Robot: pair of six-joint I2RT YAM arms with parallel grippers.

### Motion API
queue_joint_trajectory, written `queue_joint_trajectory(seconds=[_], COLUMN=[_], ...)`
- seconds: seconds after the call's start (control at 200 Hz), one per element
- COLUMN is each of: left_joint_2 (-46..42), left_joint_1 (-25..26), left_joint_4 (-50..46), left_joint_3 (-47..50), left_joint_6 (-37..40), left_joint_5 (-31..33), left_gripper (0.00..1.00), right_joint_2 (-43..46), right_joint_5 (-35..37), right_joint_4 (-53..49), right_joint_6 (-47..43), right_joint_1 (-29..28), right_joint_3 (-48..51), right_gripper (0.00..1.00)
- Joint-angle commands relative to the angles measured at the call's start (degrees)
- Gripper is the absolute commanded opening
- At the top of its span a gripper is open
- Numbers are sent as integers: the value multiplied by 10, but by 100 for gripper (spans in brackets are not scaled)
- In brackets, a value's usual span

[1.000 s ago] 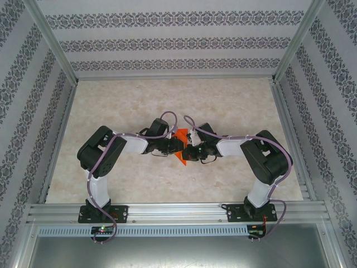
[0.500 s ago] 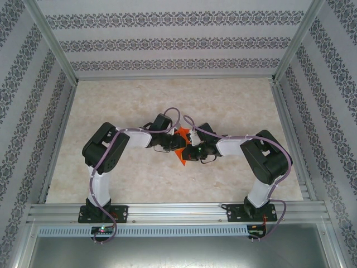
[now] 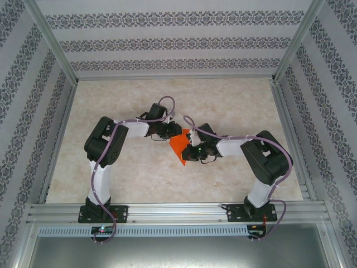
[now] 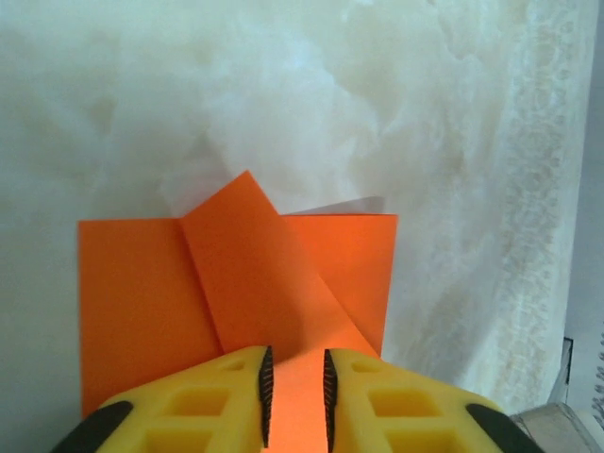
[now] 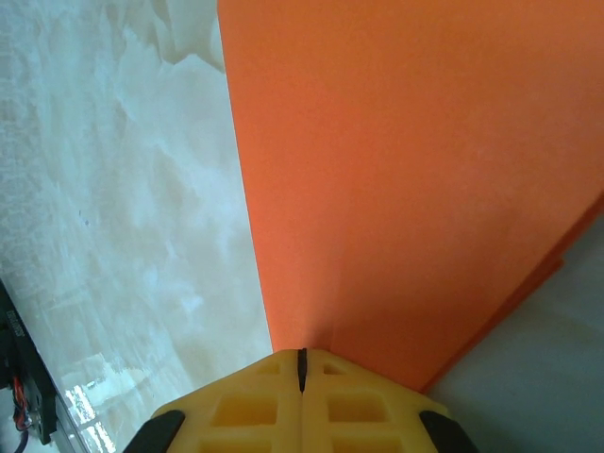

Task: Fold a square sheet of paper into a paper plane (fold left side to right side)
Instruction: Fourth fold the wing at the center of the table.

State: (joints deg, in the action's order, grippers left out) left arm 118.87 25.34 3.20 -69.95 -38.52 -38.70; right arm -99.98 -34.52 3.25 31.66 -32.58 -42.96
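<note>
Top view, change: my left arm has moved toward the far wall, to the edge of the square sheet of paper (image 3: 178,147). More orange lies open to me than a second ago. The right arm has kept its place.
Top view, position: the sheet lies mid-surface (image 3: 134,100), between the left claw (image 3: 168,136) and the right claw (image 3: 188,152).
Top view, meaning: I judge a crease has just been pressed and the left side is letting go. The plane is far from finished.
Left wrist, claw: the left claw (image 4: 294,396) is released, its jaws a narrow slot apart with orange showing through.
Left wrist, paper: the sheet lies flat with a slanted flap (image 4: 250,264) folded across it.
Right wrist, claw: the right claw (image 5: 302,363) is clenched with its tips on the sheet near one edge. I cannot tell whether it pins or pinches.
Containers: I find none; the paper rests on the bare surface.
</note>
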Motion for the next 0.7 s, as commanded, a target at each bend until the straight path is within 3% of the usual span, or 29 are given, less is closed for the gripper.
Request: queue_joint_trajectory(seconds=[0.0, 0.175, 0.33, 0.445, 0.555, 0.694], left_joint_2=[-37, -127, -187, -183, -152, -108], left_joint_1=[-20, -58, -69, -59, -38, -16], left_joint_4=[39, 55, 36, 82, 108, 139], left_joint_3=[6, 49, 100, 140, 149, 140], left_joint_6=[3, -2, 6, -25, -41, -62], left_joint_5=[-42, -56, -36, -57, -61, -61], left_gripper=[31, 44, 46, 46, 46, 45], right_joint_2=[27, 132, 248, 324, 371, 405], right_joint_5=[15, 51, 143, 197, 202, 178], right_joint_4=[5, 45, 60, 102, 142, 155], right_joint_6=[15, 7, -12, 2, 33, 59], right_joint_1=[-11, 3, 37, 67, 96, 121], right_joint_3=[29, 44, 91, 140, 182, 210], right_gripper=[13, 29, 52, 77, 93, 98])
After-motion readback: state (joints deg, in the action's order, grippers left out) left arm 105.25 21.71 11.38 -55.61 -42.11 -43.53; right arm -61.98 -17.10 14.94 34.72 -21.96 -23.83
